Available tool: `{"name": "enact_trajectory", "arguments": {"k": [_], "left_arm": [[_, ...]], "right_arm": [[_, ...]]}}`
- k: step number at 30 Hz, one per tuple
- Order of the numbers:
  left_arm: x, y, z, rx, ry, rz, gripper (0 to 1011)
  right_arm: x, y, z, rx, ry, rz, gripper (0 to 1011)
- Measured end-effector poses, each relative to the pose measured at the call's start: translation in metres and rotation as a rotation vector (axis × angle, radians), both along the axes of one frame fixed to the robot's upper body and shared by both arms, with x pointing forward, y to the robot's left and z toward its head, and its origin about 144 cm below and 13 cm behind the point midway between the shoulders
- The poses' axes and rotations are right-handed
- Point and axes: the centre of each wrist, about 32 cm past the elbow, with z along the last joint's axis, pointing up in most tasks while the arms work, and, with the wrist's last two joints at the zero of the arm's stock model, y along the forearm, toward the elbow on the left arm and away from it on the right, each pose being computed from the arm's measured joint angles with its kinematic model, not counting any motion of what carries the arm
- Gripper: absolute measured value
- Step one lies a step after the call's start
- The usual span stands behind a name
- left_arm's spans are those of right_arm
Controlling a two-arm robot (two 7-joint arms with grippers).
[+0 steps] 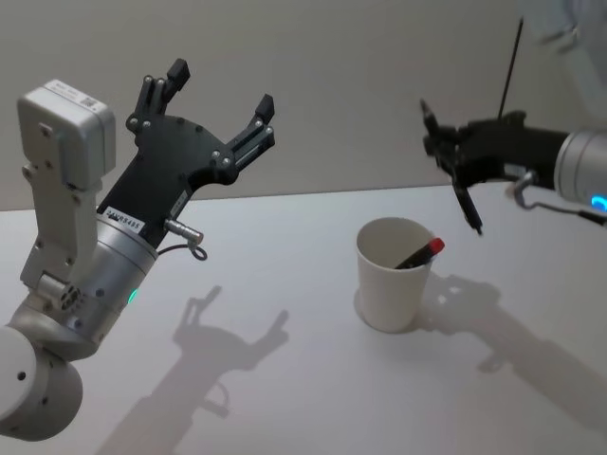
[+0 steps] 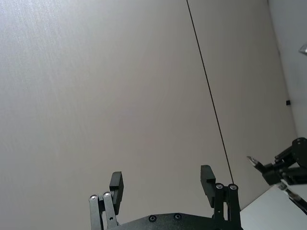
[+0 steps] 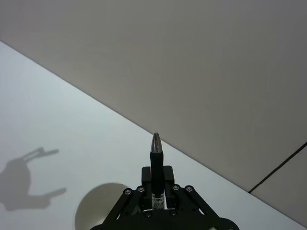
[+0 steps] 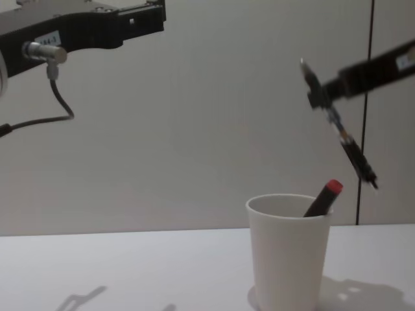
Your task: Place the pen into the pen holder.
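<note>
Black pen (image 1: 465,201) tilted, above white cup (image 1: 391,277)

The left arm is raised at the robot's left, its silver wrist angled up and forward, and the left gripper (image 1: 220,93) points up toward the back wall with its two black fingers (image 2: 116,184) spread wide apart and nothing between them. The right arm reaches in from the robot's right at about the same height, its forearm roughly level. The right gripper (image 1: 453,161) is closed, pinching a thin black pen (image 4: 347,146) that slants downward from the fingers.
</note>
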Motion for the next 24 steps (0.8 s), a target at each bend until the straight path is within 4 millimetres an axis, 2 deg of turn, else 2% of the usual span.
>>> {"name": "enact_trajectory", "arguments": {"k": [15, 24], "left_arm": [[0.0, 0.0, 0.0, 0.0, 0.0, 0.0, 1001], [0.0, 0.0, 0.0, 0.0, 0.0, 0.0, 1001]], "right_arm": [[0.004, 0.026, -0.038, -0.222, 0.0, -0.02, 144], [0.006, 0.035, -0.036, -0.249, -0.065, -0.044, 144]]}}
